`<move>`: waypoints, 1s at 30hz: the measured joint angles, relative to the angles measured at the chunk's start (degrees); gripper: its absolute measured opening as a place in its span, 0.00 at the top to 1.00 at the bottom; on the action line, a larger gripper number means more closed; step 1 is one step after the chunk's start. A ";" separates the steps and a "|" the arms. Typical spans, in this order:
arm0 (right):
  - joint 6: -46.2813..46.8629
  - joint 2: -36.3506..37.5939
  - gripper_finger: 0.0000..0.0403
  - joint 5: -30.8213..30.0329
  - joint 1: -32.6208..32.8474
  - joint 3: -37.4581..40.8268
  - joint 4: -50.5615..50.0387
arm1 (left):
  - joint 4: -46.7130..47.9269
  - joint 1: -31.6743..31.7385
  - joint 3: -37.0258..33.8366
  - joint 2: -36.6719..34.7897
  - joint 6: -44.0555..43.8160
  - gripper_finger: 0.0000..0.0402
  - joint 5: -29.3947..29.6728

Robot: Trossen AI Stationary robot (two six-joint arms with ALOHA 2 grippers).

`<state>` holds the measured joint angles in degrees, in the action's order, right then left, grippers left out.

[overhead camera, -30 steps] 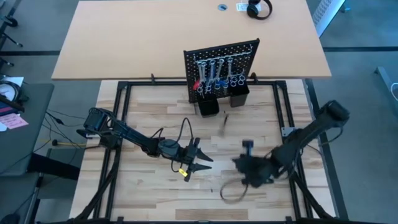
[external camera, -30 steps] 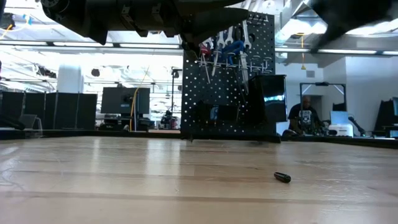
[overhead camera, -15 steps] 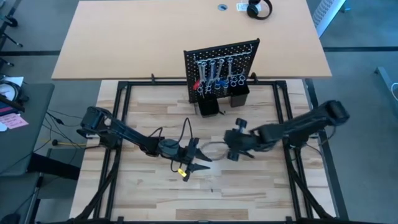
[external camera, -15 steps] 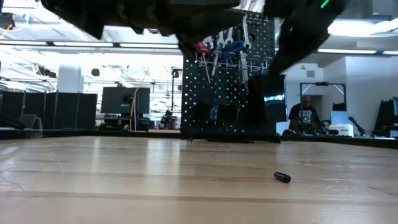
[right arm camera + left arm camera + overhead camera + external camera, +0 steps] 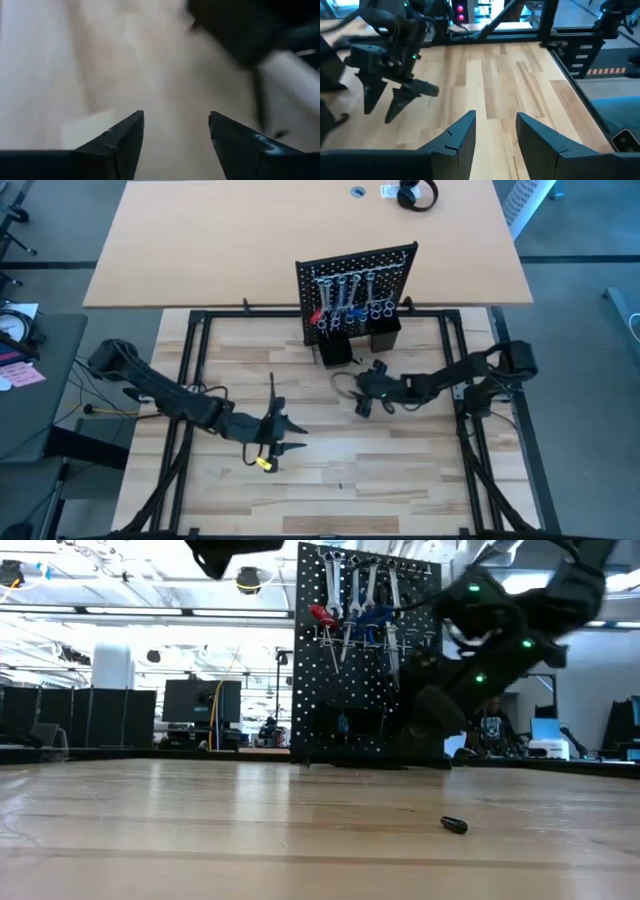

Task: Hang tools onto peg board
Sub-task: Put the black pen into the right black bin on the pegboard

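The peg board (image 5: 355,292) stood upright at the table's (image 5: 420,470) far edge, the tools (image 5: 348,290) hanging in a row on it. The right gripper (image 5: 362,393) hovered just before the board's base, fingers spread and seemingly empty, though that view was blurred. The left gripper (image 5: 278,435) hung over the table's middle, fingers parted, holding nothing.

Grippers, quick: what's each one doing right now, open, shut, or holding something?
Left gripper: open, holding nothing, over the wooden table.
Right gripper: open, holding nothing, near the peg board.
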<state>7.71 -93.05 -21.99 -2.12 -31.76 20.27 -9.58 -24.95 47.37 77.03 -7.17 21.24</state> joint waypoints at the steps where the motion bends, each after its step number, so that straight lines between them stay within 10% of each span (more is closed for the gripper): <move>1: -0.63 0.80 0.42 0.09 -1.06 2.48 4.78 | -0.15 -0.58 0.00 -0.30 0.84 0.67 0.95; 7: 2.53 0.00 0.41 -0.35 -8.70 11.33 28.66 | -1.38 -1.60 -0.02 -0.35 3.92 0.67 1.98; 22: 4.32 -15.24 0.56 3.62 -14.08 5.12 28.89 | -1.42 -1.11 -0.02 -0.35 4.36 0.67 3.21; 30: 4.10 -13.99 0.84 4.52 -13.94 4.59 22.12 | -1.46 -1.11 -0.02 -0.33 4.36 0.67 3.21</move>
<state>11.81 -107.04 -17.47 -16.06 -27.18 42.39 -11.04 -26.06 47.35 76.70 -2.81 24.45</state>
